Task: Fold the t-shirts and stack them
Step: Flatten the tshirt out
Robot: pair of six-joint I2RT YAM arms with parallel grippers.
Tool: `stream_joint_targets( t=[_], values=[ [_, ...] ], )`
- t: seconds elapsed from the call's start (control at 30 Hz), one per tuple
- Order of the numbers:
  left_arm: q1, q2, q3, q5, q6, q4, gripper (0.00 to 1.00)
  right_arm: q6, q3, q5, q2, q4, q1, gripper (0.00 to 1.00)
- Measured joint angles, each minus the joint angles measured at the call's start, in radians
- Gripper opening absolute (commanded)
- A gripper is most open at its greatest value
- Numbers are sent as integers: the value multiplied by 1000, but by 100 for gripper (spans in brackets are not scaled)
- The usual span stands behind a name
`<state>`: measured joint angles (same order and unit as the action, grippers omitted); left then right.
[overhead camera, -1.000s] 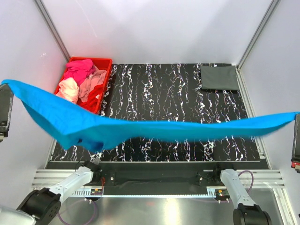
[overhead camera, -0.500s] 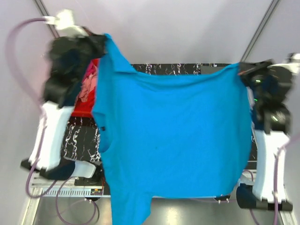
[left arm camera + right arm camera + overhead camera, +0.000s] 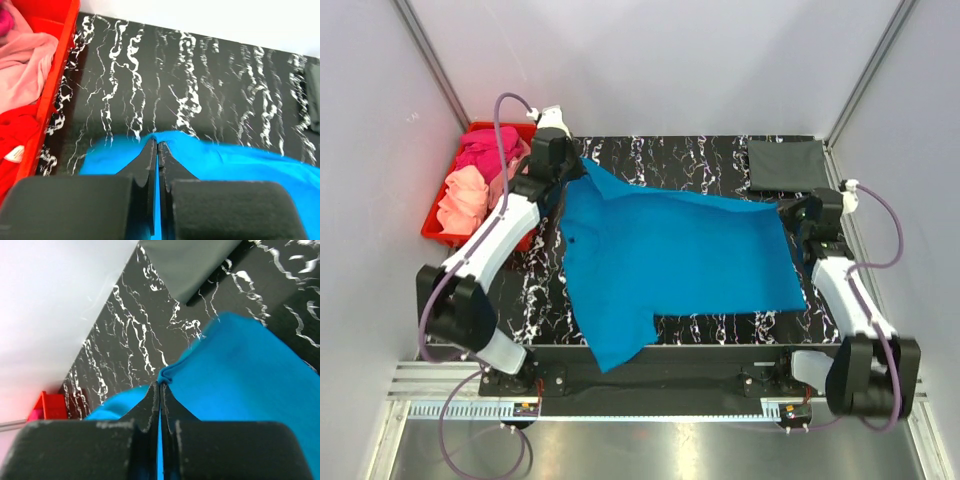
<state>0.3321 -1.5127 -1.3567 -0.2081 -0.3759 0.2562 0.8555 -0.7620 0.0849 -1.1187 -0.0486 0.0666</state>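
The bright blue t-shirt [image 3: 670, 250] hangs spread over the middle of the black marbled table, one sleeve hanging toward the near edge. My left gripper [image 3: 576, 172] is shut on its far left corner, and blue cloth [image 3: 240, 160] shows between the closed fingers of the left gripper [image 3: 157, 143]. On the far right corner my right gripper [image 3: 790, 213] is shut as well; in its wrist view the right gripper [image 3: 160, 385] pinches a small fold of the blue shirt [image 3: 240, 370]. A dark grey t-shirt [image 3: 787, 165] lies folded flat at the far right corner.
A red bin [image 3: 532, 135] stands at the far left and holds hot pink [image 3: 488, 150] and peach [image 3: 465, 195] shirts. White walls with metal posts close in the table on three sides. The red bin's wall [image 3: 55, 75] runs close beside the left gripper.
A second ago the blue shirt hung stretched high between both grippers. Both arms then swung it forward and down, and it now hangs over the table, still gripped at both far corners.
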Motion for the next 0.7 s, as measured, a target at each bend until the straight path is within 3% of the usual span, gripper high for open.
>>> stream_joint_targets(
  t=[0.17, 0.37, 0.57, 0.7],
  values=[
    [-51, -116, 0, 61, -43, -50, 0, -27, -17, -47, -193, 162, 0, 0],
    [-98, -170, -38, 118, -122, -8, 0, -110, -178, -77, -349, 177, 19, 0],
    [-167, -149, -89, 127, -157, 55, 0, -179, -328, -99, -378, 64, 59, 0],
    [-182, -40, -90, 119, -156, 119, 0, -219, -402, -114, -294, -99, 60, 0]
  ],
)
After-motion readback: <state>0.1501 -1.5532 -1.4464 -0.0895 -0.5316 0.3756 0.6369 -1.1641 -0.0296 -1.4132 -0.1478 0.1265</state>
